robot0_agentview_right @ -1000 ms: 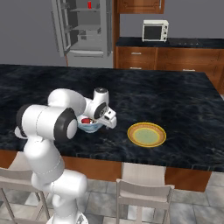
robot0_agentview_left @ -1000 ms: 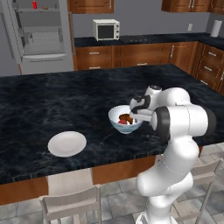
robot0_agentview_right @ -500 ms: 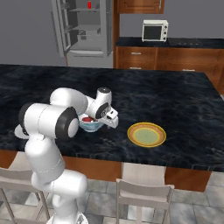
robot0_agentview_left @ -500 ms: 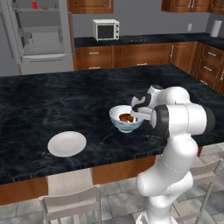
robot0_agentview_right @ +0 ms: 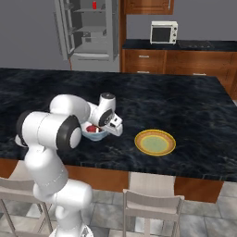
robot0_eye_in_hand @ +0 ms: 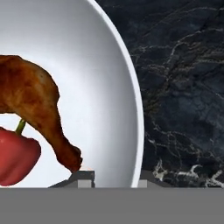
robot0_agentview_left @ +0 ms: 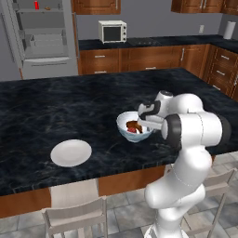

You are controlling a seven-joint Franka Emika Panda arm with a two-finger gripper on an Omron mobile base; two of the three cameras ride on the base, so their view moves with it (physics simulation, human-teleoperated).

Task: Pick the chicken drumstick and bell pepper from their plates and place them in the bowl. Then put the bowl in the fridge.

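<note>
A: Where do the food items sit?

B: Both lie inside the bowl (robot0_agentview_left: pixel 134 127), which stands on the dark marble table (robot0_agentview_left: pixel 56 107) at the centre of the left base view. In the hand view the chicken drumstick (robot0_eye_in_hand: pixel 34 109) stretches from the left edge down toward the bottom centre, and the bell pepper (robot0_eye_in_hand: pixel 15 155) lies just below it at lower left, touching it.

A: And the jaws?

B: The gripper (robot0_eye_in_hand: pixel 116 180) sits at the bowl's rim. In the hand view one finger tip stands inside the white wall and the other outside it, with the rim between them, so the jaws are open around the bowl's rim.

A: The plates?

B: The white plate (robot0_agentview_left: pixel 70 152) lies at lower left of the left base view, well apart from the bowl. The yellow-orange plate (robot0_agentview_right: pixel 155 142) lies right of centre in the right base view, near the bowl.

A: The fridge?

B: The fridge (robot0_agentview_left: pixel 39 37) is at upper left of the left base view, its door open and its shelves showing. A white microwave (robot0_agentview_left: pixel 112 31) stands at top centre.
</note>
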